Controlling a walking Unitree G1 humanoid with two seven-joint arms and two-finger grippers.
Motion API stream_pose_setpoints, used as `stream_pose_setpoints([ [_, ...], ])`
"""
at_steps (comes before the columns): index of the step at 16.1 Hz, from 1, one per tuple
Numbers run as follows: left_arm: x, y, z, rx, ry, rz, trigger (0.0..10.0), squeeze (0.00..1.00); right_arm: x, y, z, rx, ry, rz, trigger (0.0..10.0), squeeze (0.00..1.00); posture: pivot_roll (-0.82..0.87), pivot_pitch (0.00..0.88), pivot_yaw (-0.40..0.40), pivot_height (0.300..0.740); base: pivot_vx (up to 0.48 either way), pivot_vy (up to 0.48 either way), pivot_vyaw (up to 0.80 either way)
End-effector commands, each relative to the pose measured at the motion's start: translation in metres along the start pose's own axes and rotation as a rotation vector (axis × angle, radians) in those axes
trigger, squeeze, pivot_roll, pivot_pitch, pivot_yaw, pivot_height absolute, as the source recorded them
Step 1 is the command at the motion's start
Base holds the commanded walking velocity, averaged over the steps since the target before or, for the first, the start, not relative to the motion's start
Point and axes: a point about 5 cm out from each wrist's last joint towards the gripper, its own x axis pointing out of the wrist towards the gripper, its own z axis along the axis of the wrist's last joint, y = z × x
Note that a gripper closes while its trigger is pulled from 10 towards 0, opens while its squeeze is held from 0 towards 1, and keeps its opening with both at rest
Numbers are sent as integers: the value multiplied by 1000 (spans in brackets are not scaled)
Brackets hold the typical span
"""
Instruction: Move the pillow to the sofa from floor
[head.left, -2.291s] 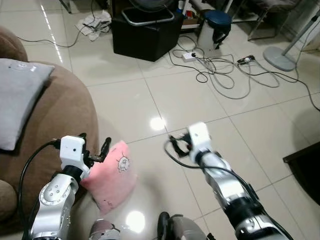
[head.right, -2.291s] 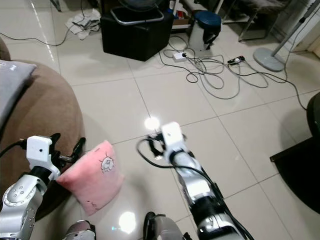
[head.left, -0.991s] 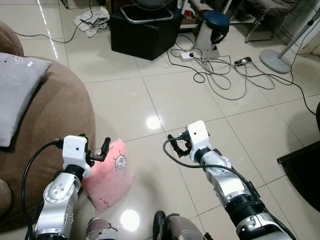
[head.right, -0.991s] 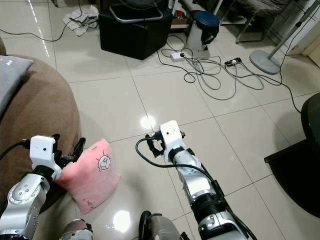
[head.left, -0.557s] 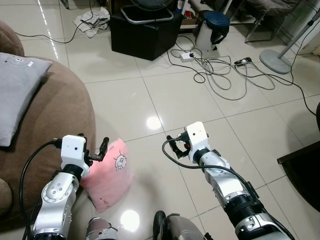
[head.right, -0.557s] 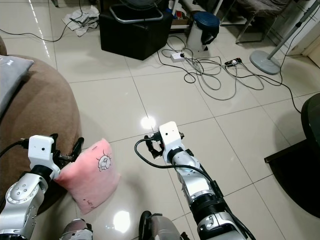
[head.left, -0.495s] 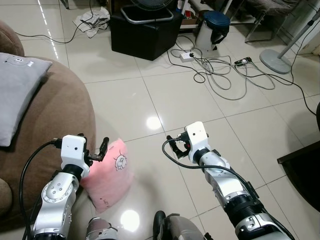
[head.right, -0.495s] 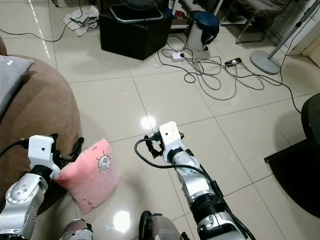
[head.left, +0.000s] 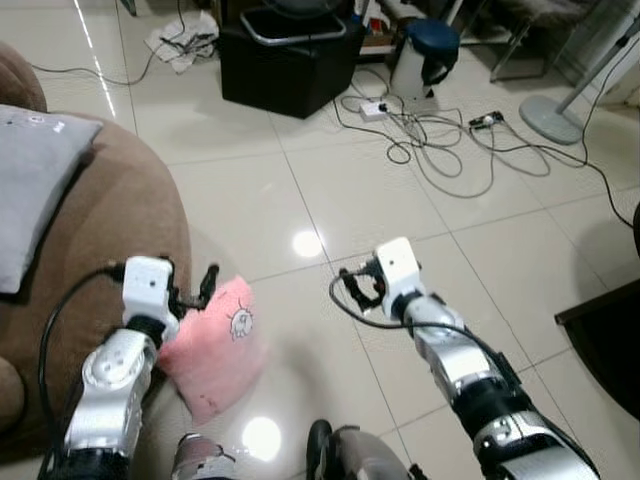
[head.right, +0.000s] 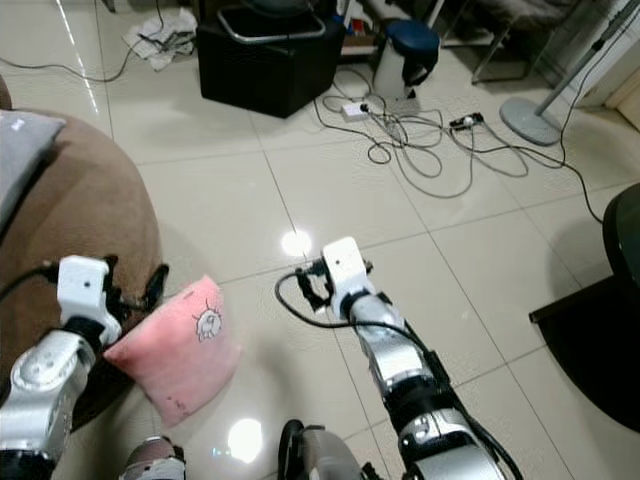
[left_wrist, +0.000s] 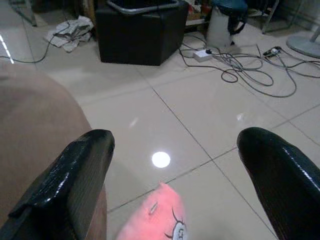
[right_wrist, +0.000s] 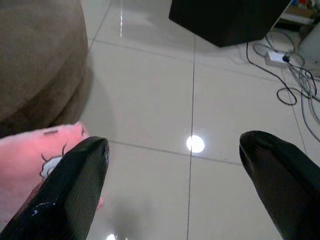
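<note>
Two claws are in front of the robot, low over the tiled floor (head.left: 470, 250). The left claw (head.left: 190, 290) is at the upper left corner of the pink pillow (head.left: 215, 345). Its two black fingers (left_wrist: 75, 175) are spread wide apart, as the left wrist view shows, and the pillow's corner (left_wrist: 157, 220) lies below the gap between them. From the head views I cannot tell if a finger touches the fabric.

The pillow is on the floor, tilted, just beside the rounded side of the brown sofa (head.left: 120, 220). It has a small cartoon face (head.left: 241, 321) drawn near its upper edge. A grey cushion (head.left: 35, 185) lies on top of the sofa, well apart from the pink pillow.

The right claw (head.left: 352, 288) hovers over the bare tiles to the right of the pillow, not touching it. Its fingers (right_wrist: 65, 190) are also spread wide, and in the right wrist view the pillow (right_wrist: 35, 155) is seen next to one of them, with the sofa (right_wrist: 40, 55) behind.

Farther back on the floor there is a black box (head.left: 290, 60), a blue and white bin (head.left: 425, 55), a tangle of cables (head.left: 450, 140) with a power strip (head.left: 378, 110), crumpled cloth (head.left: 185, 40) and the round base of a fan stand (head.left: 550, 115). A dark piece of furniture (head.left: 605, 345) is at the right edge.
</note>
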Motion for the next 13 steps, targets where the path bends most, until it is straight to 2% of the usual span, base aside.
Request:
stream_pose_setpoints([
  [1,-2,-3,-5,-5,15,-2,10000,0,-3,-2,-7,8,18,-11,10000,0,252,243,-199,740,0,0,0],
  [4,-1,-6,-6,0,22,-24,10000,0,0,10,-5,-2,8,29,10000,0,255,237,-192,740,0,0,0],
  [7,3,-6,-4,-16,20,-15,10000,0,3,10,-5,9,16,22,10000,0,257,238,-194,740,0,0,0],
  [10,2,-10,-5,-9,30,-54,10000,0,4,10,-5,21,19,22,10000,0,265,227,-187,740,0,0,0],
  [12,3,-4,-3,-8,19,-34,10000,0,4,9,-8,46,26,-6,10000,0,268,215,-179,740,0,0,0],
  [13,5,-3,-1,-10,10,-23,10000,0,3,13,-10,41,23,18,10000,0,272,188,-181,740,0,0,0],
])
